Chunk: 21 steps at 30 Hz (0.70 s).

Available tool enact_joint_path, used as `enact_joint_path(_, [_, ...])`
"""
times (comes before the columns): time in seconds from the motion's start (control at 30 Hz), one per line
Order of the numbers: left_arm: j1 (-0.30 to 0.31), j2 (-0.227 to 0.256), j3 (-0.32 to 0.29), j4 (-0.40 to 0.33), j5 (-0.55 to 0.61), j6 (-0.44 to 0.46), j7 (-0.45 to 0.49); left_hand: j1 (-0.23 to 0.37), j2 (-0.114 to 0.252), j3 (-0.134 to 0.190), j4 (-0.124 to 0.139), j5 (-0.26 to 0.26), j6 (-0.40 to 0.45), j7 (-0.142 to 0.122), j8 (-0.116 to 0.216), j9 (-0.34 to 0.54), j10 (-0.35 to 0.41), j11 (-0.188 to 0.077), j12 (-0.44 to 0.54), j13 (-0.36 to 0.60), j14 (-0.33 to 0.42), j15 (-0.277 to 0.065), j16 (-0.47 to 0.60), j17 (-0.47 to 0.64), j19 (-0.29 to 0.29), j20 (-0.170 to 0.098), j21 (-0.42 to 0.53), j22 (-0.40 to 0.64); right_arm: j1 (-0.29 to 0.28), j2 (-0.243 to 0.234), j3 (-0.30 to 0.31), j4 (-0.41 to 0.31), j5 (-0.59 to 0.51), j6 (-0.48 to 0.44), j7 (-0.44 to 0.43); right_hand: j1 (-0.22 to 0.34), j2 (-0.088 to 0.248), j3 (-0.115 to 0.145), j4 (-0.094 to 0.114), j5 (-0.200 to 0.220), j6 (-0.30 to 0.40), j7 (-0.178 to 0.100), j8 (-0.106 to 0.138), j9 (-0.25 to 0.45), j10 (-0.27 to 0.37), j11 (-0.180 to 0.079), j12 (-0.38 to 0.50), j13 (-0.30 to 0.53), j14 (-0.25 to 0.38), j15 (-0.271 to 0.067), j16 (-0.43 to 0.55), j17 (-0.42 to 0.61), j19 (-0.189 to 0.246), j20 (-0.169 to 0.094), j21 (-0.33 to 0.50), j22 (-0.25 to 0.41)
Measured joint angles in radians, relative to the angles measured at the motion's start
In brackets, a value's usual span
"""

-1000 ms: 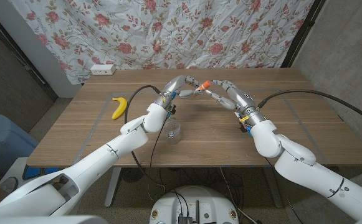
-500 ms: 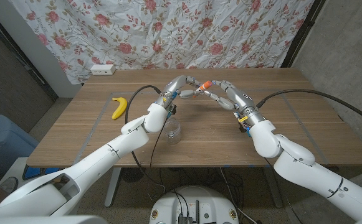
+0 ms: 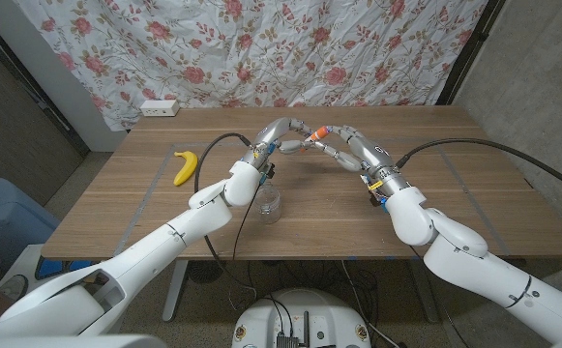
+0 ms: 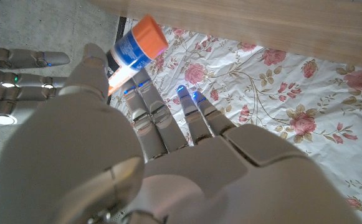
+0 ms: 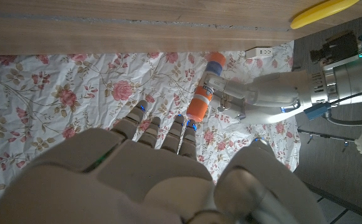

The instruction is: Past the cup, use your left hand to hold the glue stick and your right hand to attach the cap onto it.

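Beyond the clear cup [image 3: 269,202], my left hand [image 3: 279,135] holds a glue stick [image 3: 309,136] above the table, pinched between thumb and fingers [image 4: 96,62]. The stick [image 5: 205,84] has a blue and white label [image 4: 133,50]. An orange cap [image 5: 199,107] sits on the end that points toward my right hand [image 3: 344,147]. My right hand's fingers [image 5: 184,127] are stretched out with their tips close beside that cap, and nothing is held between them. In the left wrist view the right hand [image 4: 15,71] stands apart from the stick.
A yellow banana [image 3: 184,166] lies at the left of the wooden table [image 3: 435,193]. A white power strip [image 3: 160,107] sits at the far left edge. A flowered cloth hangs behind the table. Black cables run along both forearms.
My right hand's fingers are still stretched out near the orange cap end and have barely moved. The left hand keeps the stick where it was.
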Motion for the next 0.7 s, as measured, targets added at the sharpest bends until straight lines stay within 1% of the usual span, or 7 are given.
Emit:
enact_joint_path(0.07, [0.0,0.0,0.0,0.0,0.0,0.0,-0.001,0.0,0.0,0.0,0.0,0.0,0.0,0.0,0.0,0.0,0.0,0.0,0.0,0.0,0.0,0.0,0.0,0.0,0.0,0.0,0.0,0.0,0.001,0.001,-0.002,0.0,-0.002,0.0,0.001,0.0,0.0,0.0,0.0,0.0,0.0,0.0,0.0,0.0,0.0,0.0,0.0,0.0,0.0,0.0,0.0,-0.002,0.0,0.0,0.0,0.0])
enact_joint_path(0.13, [0.0,0.0,0.0,0.0,0.0,-0.001,-0.001,0.0,0.0,0.0,0.0,0.0,0.0,0.0,0.0,0.0,0.0,0.0,-0.002,0.0,0.0,0.0,0.0,0.0,0.0,0.0,0.0,0.0,0.002,0.001,-0.003,-0.001,-0.004,0.0,0.002,0.01,0.01,0.0,0.0,0.0,0.0,0.0,0.0,0.0,0.0,0.0,0.0,0.0,-0.004,-0.004,0.0,-0.005,0.0,0.0,0.0,0.0])
enact_joint_path(0.7, [0.004,0.0,0.001,-0.007,0.001,-0.001,-0.001,0.0,0.0,0.0,0.0,0.0,0.0,0.0,0.0,0.0,-0.002,0.002,0.002,0.0,0.0,0.0,0.0,0.0,0.0,0.0,0.0,0.0,0.003,0.0,-0.008,-0.008,-0.017,0.0,0.01,0.01,0.01,0.0,0.0,-0.004,0.005,-0.002,0.004,0.0,0.0,0.0,0.0,0.0,-0.004,-0.004,0.004,-0.005,0.0,0.0,0.0,0.0])
